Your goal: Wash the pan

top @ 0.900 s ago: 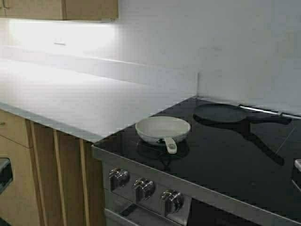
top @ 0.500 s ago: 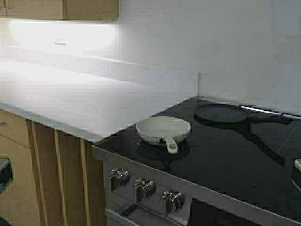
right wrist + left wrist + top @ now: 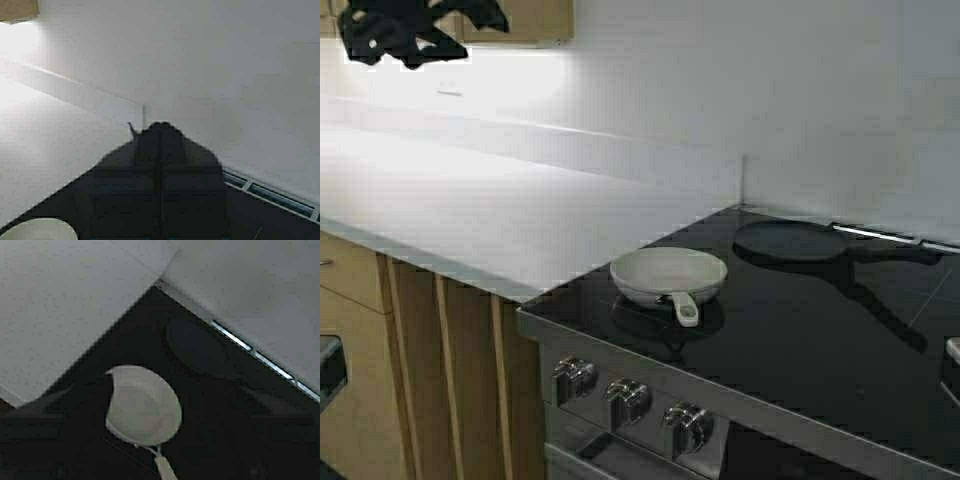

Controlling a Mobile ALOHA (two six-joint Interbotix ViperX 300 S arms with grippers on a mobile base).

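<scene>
With our left pincer [image 3: 415, 30] high and open, and the right pincer [image 3: 160, 165] closed, the pan [image 3: 667, 274] sat far below on the stove [image 3: 800, 350]; a misjudged descent risked knocking it.

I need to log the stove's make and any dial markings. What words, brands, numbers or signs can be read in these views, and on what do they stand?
None can be read.
Stove knobs: any markings are too blurred to read.
Cream-white pan: no print shows on bowl or handle.
Flat black pan: plain.
Black cooktop, white countertop, wall and wooden cabinets: no label or sign visible.
</scene>
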